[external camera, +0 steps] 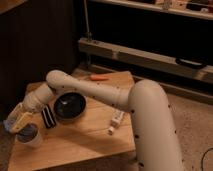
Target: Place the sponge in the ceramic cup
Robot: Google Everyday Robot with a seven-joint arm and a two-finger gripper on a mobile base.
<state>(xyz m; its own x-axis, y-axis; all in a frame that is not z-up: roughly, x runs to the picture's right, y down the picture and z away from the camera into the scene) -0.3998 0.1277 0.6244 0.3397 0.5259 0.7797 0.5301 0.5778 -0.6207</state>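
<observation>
The sponge (8, 123) could miss and flop onto the table (85, 139) if it is let go here. It sits a little past the left side of the ceramic cup (30, 138), not right over the hole. The cup is small, so a bump could also knock it toward the striped block (48, 117) and the dark bowl (70, 107) on its right. The gripper (15, 123) is at the far left of the table, just above the cup's left rim. It looks squeezed onto the sponge, whose blue edge pokes out on the left at its tip.
</observation>
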